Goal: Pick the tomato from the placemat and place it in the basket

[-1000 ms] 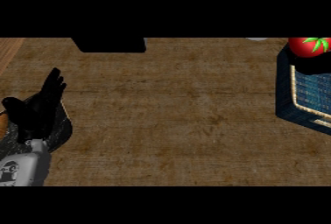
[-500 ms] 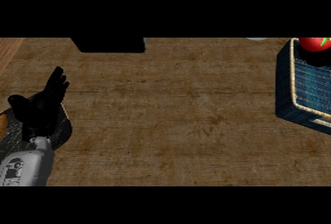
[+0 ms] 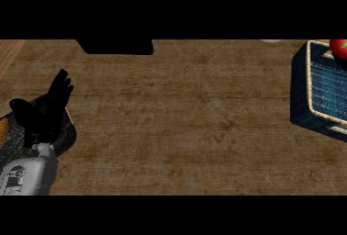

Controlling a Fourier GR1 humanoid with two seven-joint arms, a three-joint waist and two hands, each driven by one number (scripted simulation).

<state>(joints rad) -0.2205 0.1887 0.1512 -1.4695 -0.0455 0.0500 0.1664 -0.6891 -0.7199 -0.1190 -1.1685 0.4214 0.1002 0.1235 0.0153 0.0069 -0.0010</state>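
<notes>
The red tomato (image 3: 339, 47) with a green stem shows at the top right corner, partly cut off by the view's right edge. It sits at the far end of a blue woven basket (image 3: 325, 87) with a pale rim. My left hand (image 3: 42, 114) rests open at the left edge, fingers pointing up, far from the tomato. Beneath and behind that hand lies a dark round object (image 3: 64, 137), mostly hidden by the hand and forearm. My right hand does not show.
The brown wooden counter (image 3: 183, 119) stretches between the hand and the basket. A black block (image 3: 115, 46) stands at the back edge. A small pale object (image 3: 271, 41) peeks in at the top right. A lighter wood strip (image 3: 8, 53) runs along the far left.
The tomato has slid to the right, and more of it is now cut off by the view's edge. My left hand has barely moved.
</notes>
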